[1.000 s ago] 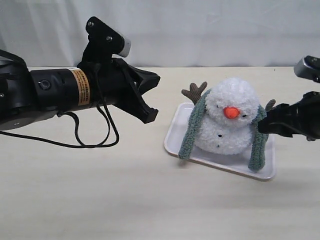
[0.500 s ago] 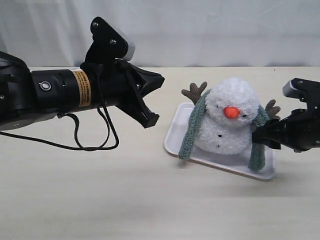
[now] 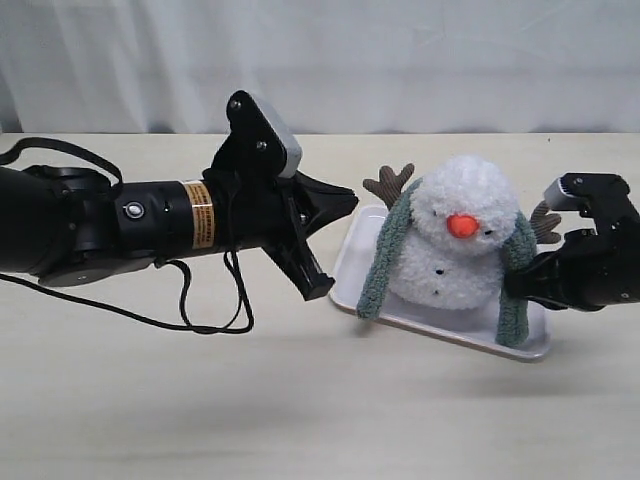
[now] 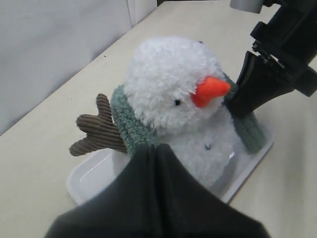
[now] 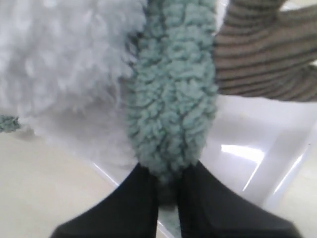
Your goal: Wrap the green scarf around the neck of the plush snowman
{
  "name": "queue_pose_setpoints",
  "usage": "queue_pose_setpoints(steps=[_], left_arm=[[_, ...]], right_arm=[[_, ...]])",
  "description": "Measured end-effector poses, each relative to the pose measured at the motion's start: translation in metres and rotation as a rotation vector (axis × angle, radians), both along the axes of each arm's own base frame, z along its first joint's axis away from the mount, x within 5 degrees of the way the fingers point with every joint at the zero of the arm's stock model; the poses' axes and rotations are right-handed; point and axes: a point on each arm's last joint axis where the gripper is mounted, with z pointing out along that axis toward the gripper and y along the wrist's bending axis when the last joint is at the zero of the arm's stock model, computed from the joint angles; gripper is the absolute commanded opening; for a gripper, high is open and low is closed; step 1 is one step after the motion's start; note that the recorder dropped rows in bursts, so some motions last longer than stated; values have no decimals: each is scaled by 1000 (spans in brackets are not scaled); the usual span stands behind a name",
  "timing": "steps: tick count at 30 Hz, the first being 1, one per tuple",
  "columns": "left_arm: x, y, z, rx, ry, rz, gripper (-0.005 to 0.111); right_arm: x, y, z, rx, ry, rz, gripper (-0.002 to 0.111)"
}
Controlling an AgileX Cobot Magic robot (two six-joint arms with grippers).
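Now R gripper (image 5: 168,173) has closed, pinching the green scarf (image 3: 378,262) end hanging right of plush snowman (image 3: 460,250) on tray (image 3: 345,268). L gripper (image 4: 154,153), pressed shut, moved nearer. Wrapping prob. can start.

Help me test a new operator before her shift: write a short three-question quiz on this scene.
1. True or false: the plush snowman lies on the bare table.
2. What does the right gripper pinch? A) the green scarf B) a twig arm C) the orange nose
3. Fill in: the left gripper is ___ and holds nothing.
Key: 1 false, it sits in the white tray; 2 A; 3 shut.
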Motion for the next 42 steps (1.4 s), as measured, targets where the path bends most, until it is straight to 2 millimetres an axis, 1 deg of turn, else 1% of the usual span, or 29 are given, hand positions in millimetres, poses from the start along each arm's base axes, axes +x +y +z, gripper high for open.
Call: queue_pose_setpoints(steps=[4, 9, 13, 15, 17, 21, 24, 29, 32, 37, 39, 42], left_arm=[[6, -5, -11, 2, 10, -11, 0], [18, -15, -29, 12, 67, -19, 0], [27, -21, -41, 13, 99, -17, 2], [30, -24, -49, 21, 112, -18, 7], [33, -26, -56, 30, 124, -21, 17], [36, -28, -72, 49, 150, -22, 32], [36, -28, -78, 54, 164, -22, 40], [36, -29, -79, 39, 180, -22, 51], [35, -29, -83, 38, 191, -24, 51], [38, -32, -96, 33, 211, -34, 51], [37, -33, -98, 13, 216, -46, 51], [36, -37, -95, -20, 205, -70, 51]], right_arm=[[-1, 4, 2, 25, -17, 48, 4], [-3, 17, 10, 137, -83, 188, 4], [-5, 22, 13, 180, -105, 240, 4], [-5, 22, 13, 179, -108, 245, 4], [-5, 22, 13, 178, -109, 246, 4], [-6, 23, 12, 187, -104, 250, 4], [-11, 24, 9, 195, -87, 243, 4], [-13, 24, 7, 204, -77, 244, 4], [-13, 25, 7, 210, -77, 246, 4], [-14, 26, 5, 222, -66, 252, 4], [-13, 26, 1, 227, -54, 248, 4], [-12, 26, -1, 235, -47, 238, 4]])
